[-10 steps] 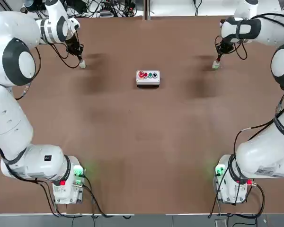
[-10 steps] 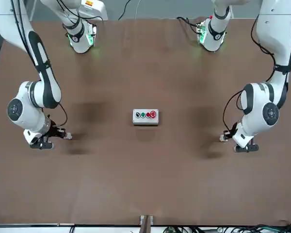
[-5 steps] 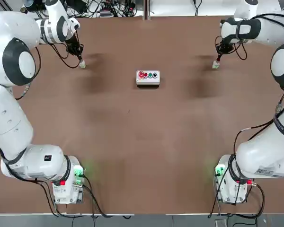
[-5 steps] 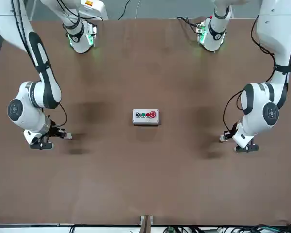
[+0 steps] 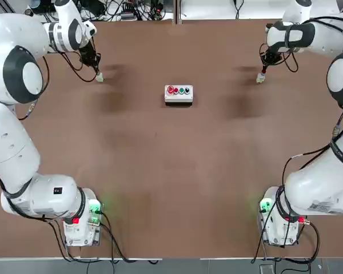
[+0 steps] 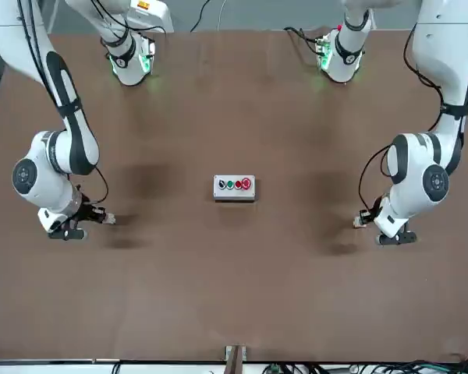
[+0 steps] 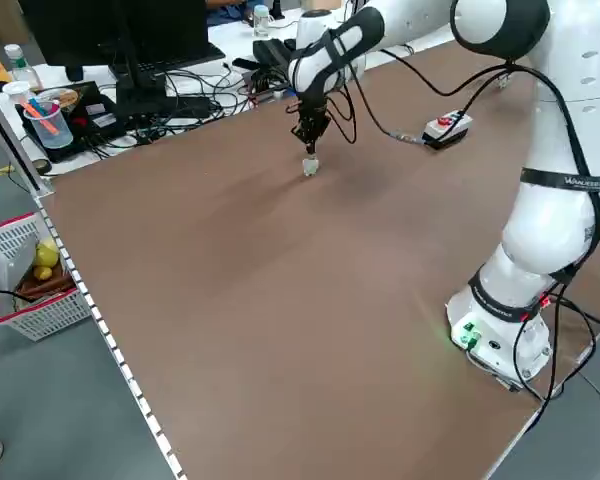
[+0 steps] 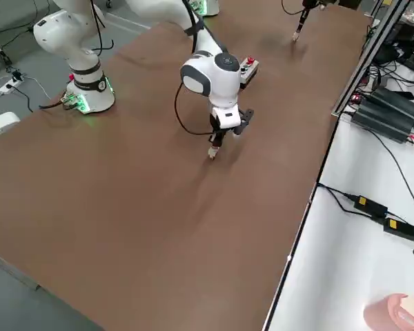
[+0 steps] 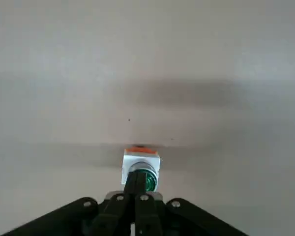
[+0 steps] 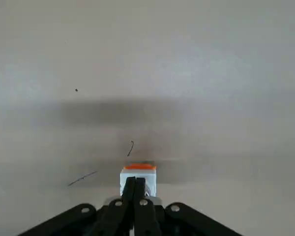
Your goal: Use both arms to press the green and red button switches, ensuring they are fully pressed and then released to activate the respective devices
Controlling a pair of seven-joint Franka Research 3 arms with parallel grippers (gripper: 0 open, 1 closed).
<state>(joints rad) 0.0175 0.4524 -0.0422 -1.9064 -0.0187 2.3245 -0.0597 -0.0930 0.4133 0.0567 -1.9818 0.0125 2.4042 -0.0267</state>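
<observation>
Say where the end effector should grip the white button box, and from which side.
I'd grip the white button box by its two plain short ends, coming from straight above: it lies flat, buttons up, longer than wide, with open table around it. Fingers there should clear the buttons.

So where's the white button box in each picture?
Top: above the middle, button box.
Front: near the middle.
Left side: upper right, behind a cable.
Right side: near the top, right of centre, partly behind the arm.
Left wrist: not in it.
Right wrist: not in it.
Landmark all share: the brown table.
</observation>
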